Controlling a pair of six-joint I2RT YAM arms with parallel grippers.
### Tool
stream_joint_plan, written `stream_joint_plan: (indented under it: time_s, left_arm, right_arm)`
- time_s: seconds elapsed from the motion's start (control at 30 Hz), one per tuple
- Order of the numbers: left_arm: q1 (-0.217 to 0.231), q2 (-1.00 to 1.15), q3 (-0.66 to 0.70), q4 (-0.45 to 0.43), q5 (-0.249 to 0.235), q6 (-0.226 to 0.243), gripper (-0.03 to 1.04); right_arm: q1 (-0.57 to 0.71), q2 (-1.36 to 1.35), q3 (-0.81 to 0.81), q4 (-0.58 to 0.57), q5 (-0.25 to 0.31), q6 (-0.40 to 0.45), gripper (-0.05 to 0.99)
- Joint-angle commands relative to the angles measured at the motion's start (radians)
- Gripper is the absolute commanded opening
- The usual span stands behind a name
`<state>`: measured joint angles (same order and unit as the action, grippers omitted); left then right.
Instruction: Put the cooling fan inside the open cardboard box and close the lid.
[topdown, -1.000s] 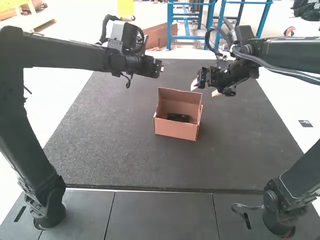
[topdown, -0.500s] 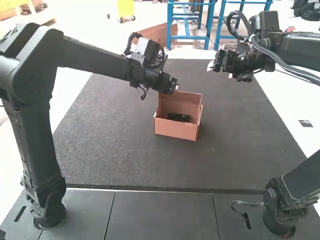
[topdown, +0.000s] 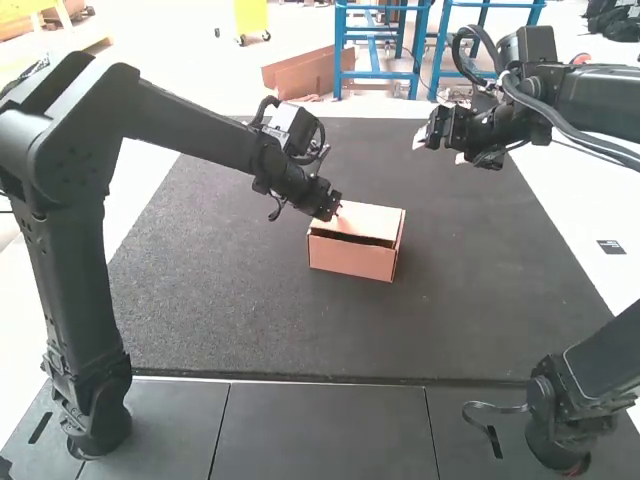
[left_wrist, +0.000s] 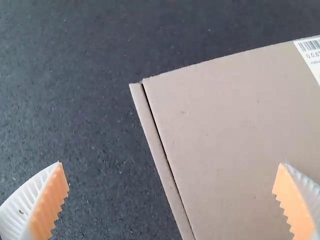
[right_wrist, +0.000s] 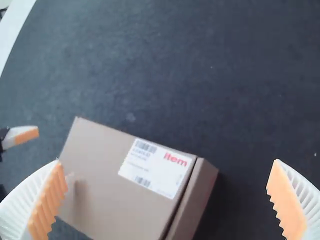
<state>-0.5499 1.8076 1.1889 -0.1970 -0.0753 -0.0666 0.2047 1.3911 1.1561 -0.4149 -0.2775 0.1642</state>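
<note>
The cardboard box (topdown: 355, 245) stands in the middle of the black mat with its lid nearly down over the top (left_wrist: 235, 145), a gap still open along the front. The cooling fan is hidden inside. My left gripper (topdown: 328, 205) sits at the lid's far left corner, open, one finger over the mat and the other over the lid (left_wrist: 170, 172). My right gripper (topdown: 425, 140) hangs well above and behind the box to the right, open with nothing in it (right_wrist: 166, 170). From there I look down on the labelled lid (right_wrist: 130, 185) and on a left fingertip (right_wrist: 20, 135) beside the box.
The black mat (topdown: 200, 280) covers most of the table and is bare around the box. Dark panels (topdown: 320, 430) run along the front edge between the two arm bases.
The left gripper came in from the back left, swung down onto the upright lid and pushed it nearly shut over the box. The right gripper rose and drew back to the right.
</note>
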Motion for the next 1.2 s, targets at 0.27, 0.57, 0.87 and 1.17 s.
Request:
stream_joint_plan:
  time_s: [0.27,0.57,0.87,1.17]
  left_arm:
    - [0.024,-0.008,-0.037,0.073,0.006,0.025,0.97]
    - [0.100,-0.333,0.086,0.045,0.034,-0.009,0.97]
    - [0.107,-0.590,-0.216,0.317,0.042,0.065,0.97]
    - [0.125,-0.910,-0.594,0.510,-0.003,0.090,0.96]
  right_arm:
    - [-0.010,-0.029,-0.003,-0.051,-0.034,-0.023,0.92]
    - [-0.013,-0.043,-0.006,-0.018,-0.025,-0.060,0.92]
    - [-0.013,-0.129,-0.096,0.215,0.072,-0.170,0.92]
    - [-0.008,-0.391,-0.403,0.496,0.158,-0.190,0.92]
